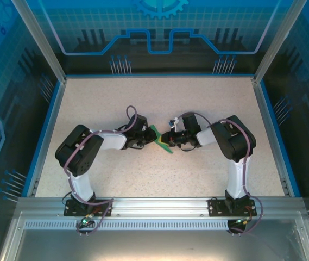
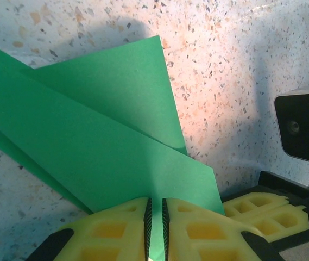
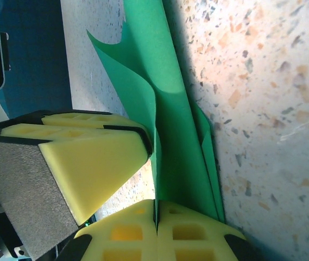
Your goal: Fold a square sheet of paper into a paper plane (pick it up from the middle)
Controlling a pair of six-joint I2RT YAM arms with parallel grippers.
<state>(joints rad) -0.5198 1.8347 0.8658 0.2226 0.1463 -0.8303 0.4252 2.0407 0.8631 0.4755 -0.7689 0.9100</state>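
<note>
Green sheet (image 1: 162, 143) sits at mid-table (image 1: 143, 103), between the two arms, already creased into long layered flaps.
Left gripper (image 2: 155, 211) is slightly open over it from the left.
Right gripper (image 3: 156, 213) is clamped tight on it from the right.
Step in hand: mid-fold, probably setting a wing crease, though the view is poor.
Next move: align the layers flush, then press.

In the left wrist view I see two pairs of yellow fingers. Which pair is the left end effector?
The left end effector is the bottom-centre pair, slightly open over the green paper; the pair under the white camera is the right end effector.
</note>
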